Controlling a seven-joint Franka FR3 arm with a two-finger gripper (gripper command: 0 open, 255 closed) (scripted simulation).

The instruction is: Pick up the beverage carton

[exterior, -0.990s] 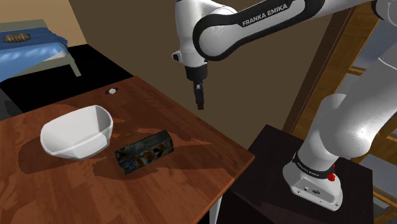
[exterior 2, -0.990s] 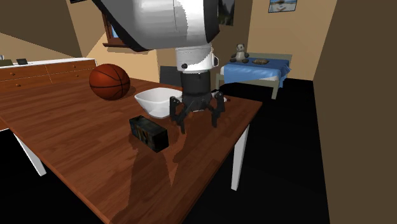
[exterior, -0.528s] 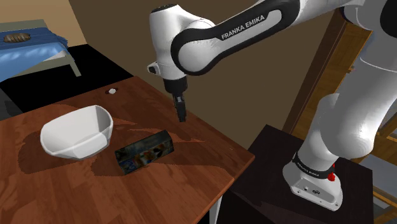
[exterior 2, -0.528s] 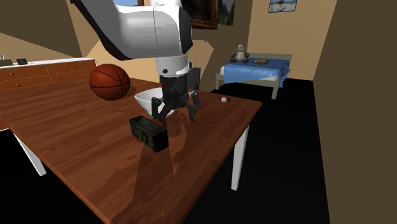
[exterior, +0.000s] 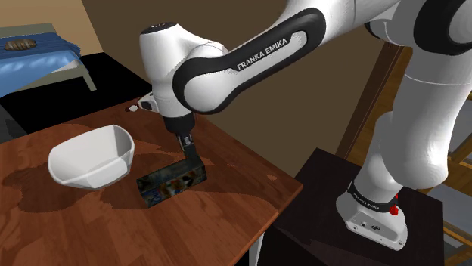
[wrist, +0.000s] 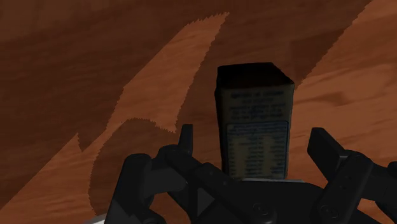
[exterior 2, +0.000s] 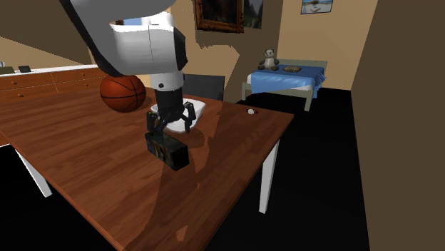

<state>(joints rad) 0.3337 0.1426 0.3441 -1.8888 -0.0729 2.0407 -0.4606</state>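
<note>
Gripper lower than before, fingers apart astride beverage carton, its near end hidden.

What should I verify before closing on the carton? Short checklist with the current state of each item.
1. Jaws open: ok, they stand apart in the wrist view.
2. Carton between the jaws: ok, with a gap on each side.
3. Carton lying flat on the table: ok.
4. Jaws low enough to clasp its sides: cannot tell.
5. Bowl clear of the closing path: ok, it stands apart from the carton.
</note>
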